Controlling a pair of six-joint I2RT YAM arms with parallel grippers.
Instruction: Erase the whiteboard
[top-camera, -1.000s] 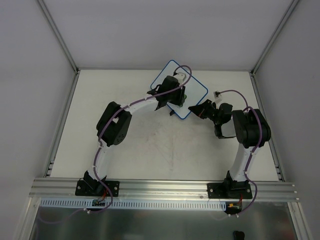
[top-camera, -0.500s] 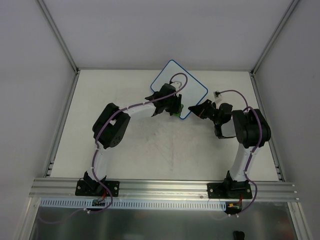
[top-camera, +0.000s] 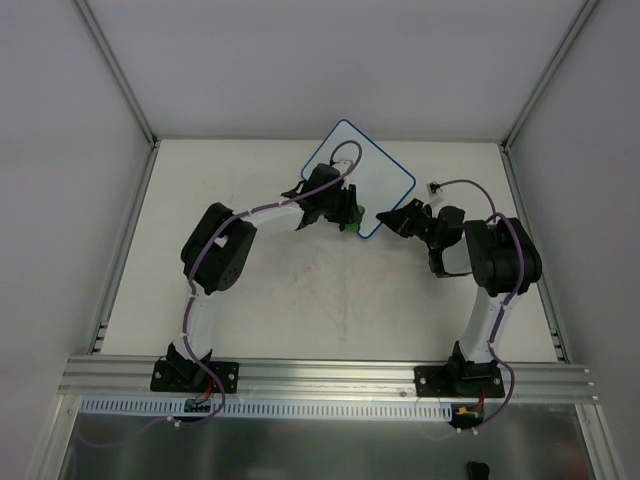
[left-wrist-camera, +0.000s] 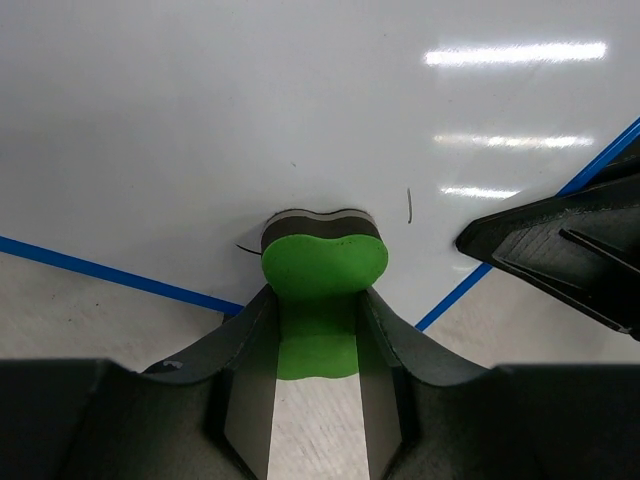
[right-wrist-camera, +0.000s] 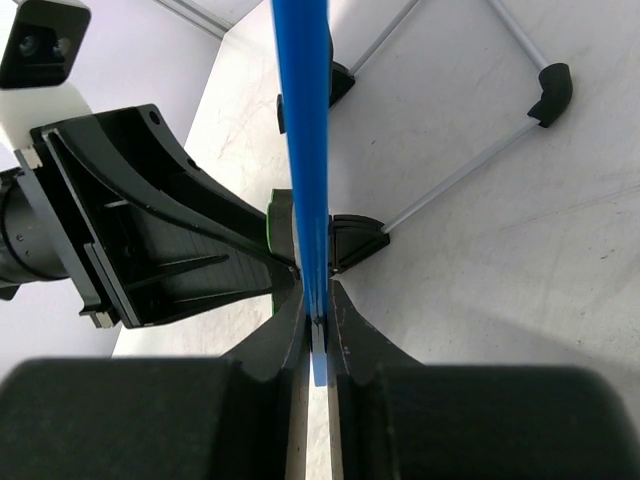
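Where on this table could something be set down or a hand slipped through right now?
Free: the middle of the table between left arm and right arm, nearer than the whiteboard; also the far-left corner between rail and whiteboard. Crowded: the whiteboard's near corner, where the left pincer holding the eraser meets the right pincer clamping the rim.
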